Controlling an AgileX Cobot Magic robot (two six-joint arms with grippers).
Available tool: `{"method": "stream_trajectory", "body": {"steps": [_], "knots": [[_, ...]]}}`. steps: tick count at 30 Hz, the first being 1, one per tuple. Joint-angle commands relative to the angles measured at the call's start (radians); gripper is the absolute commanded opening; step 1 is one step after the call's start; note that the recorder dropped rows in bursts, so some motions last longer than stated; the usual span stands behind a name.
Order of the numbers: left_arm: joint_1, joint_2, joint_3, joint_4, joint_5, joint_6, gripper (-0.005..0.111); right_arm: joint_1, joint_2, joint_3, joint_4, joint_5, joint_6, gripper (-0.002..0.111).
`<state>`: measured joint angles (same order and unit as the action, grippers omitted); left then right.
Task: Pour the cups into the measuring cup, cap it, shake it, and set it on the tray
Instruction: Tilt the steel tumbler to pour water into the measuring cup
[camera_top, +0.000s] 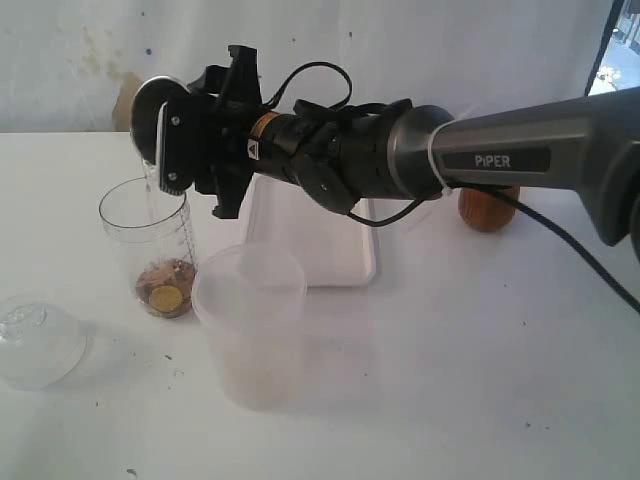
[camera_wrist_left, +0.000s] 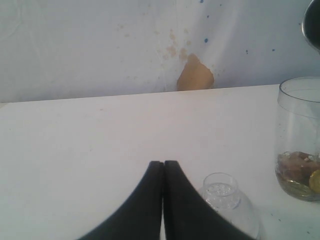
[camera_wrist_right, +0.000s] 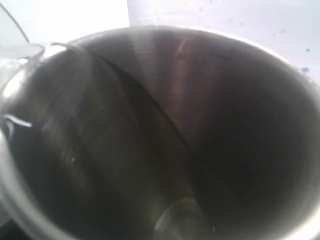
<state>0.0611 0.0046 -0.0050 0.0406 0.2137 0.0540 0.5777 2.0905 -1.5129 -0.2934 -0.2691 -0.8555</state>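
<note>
My right gripper (camera_top: 172, 135) is shut on the steel tumbler (camera_top: 148, 105), reaching across to the left and holding it tipped on its side over the measuring cup (camera_top: 150, 245). A thin clear stream runs from the tumbler's lip into the measuring cup, which holds brown bits and a yellow disc at the bottom. The tumbler's dark inside (camera_wrist_right: 170, 130) fills the right wrist view and hides the fingers. The brown cup (camera_top: 488, 208) stands at the back right. The clear dome cap (camera_top: 35, 342) lies at the front left, well below and beyond my shut, empty left gripper (camera_wrist_left: 163, 165). The white tray (camera_top: 312, 240) lies behind the tub.
A wide frosted tub (camera_top: 250, 325) stands in front of the tray, close to the right of the measuring cup. A white backdrop wall closes the far side of the white table (camera_top: 480, 380). The right arm's cable hangs above the tray.
</note>
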Motion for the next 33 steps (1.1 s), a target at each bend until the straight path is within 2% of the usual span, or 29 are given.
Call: {"method": "stream_trajectory", "body": {"steps": [1,33], "knots": [[-0.004,-0.005,0.005,-0.007,-0.011,-0.001,0.001,-0.001,-0.025,-0.008,0.005,-0.061,-0.038,0.0],[-0.004,-0.005,0.005,-0.007,-0.011,-0.001,0.001,-0.001,-0.025,-0.008,0.005,-0.061,-0.111,0.0]]}}
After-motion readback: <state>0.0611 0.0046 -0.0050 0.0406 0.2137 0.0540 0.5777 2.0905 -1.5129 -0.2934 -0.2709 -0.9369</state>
